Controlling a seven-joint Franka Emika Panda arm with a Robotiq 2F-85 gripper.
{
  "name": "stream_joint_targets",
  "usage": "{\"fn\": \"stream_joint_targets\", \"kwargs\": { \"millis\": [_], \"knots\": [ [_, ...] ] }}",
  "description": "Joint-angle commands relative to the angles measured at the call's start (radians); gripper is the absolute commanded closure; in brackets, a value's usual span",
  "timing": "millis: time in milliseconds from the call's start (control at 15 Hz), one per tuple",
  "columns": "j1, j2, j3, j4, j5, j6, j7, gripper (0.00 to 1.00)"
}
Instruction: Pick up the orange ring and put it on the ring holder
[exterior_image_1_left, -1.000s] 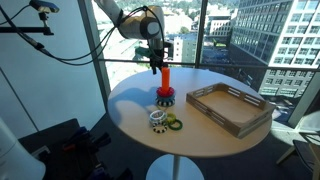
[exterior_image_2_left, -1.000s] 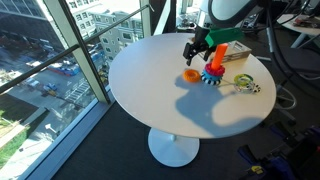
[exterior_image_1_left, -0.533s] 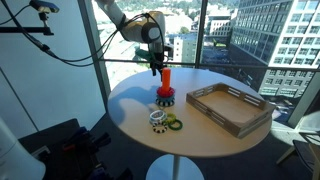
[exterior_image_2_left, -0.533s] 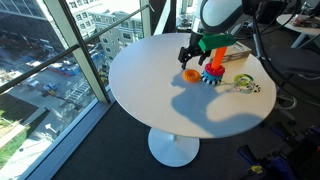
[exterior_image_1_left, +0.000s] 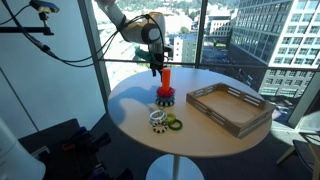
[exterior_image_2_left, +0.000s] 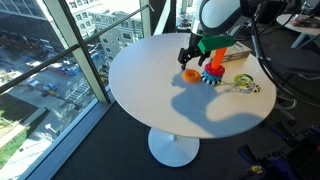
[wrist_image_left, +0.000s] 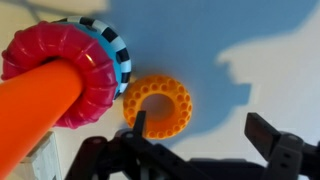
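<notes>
The gripper (wrist_image_left: 198, 124) hangs low over the white round table (exterior_image_2_left: 150, 80) with its jaws spread wide and empty, one fingertip (wrist_image_left: 140, 122) over the rim of the orange ring (wrist_image_left: 158, 103). That ring lies flat on the table just beside the base of the ring holder (exterior_image_2_left: 214, 60), whose orange post carries a red ring (wrist_image_left: 62, 70) above a black-and-white checked one (wrist_image_left: 118, 50). In an exterior view a grey-brown tray (exterior_image_1_left: 235, 108) sits well to the holder's right.

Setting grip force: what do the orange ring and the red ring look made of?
Orange ring: likely hard plastic, matte, dotted with small dimples. Red ring: probably plastic too, smoother with a soft sheen; rubber cannot be ruled out.
</notes>
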Motion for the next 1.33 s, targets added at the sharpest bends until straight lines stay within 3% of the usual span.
{"fn": "stream_joint_targets", "kwargs": {
  "millis": [0,600,1267],
  "knots": [
    [0.022,0.031,-0.019,0.025,-0.010,0.009,0.006,0.00],
    [0.054,0.112,-0.044,0.090,-0.050,0.029,-0.006,0.00],
    [0.044,0.187,-0.039,0.170,-0.022,0.004,-0.013,0.00]
  ]
}}
